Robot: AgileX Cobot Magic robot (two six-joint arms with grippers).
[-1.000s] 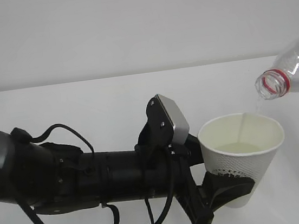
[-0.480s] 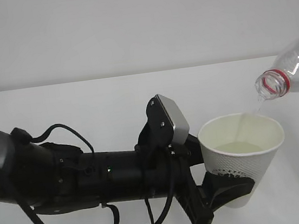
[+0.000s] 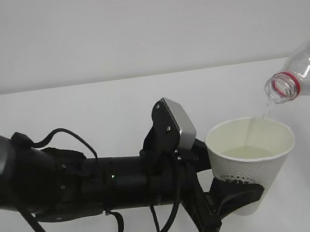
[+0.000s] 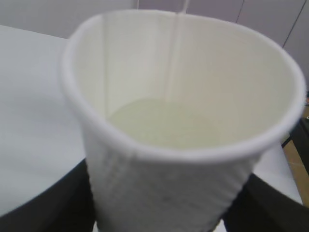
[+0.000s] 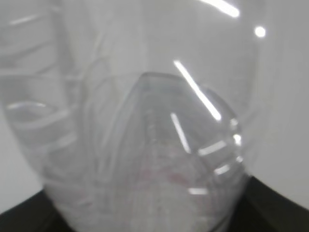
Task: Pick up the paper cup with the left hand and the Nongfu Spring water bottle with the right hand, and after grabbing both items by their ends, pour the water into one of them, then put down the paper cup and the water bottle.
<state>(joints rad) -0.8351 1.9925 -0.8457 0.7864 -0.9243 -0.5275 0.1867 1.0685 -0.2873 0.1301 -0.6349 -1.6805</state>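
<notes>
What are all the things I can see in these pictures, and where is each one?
paper cup: one, white with a dark logo low on its side, held up right of centre, upright, partly filled.
water bottle: one, clear plastic with a red neck ring, upper right, tilted with its open mouth above the cup's far rim.
water: clear, a thin stream falling from the bottle's mouth into the cup, and a pool at the cup's bottom.
table: one, white, beneath everything.
wall: pale grey, behind the table.
left hand: one, black, closed around the cup's lower part.
right hand: one, black, only dark edges visible beside the bottle.
</notes>
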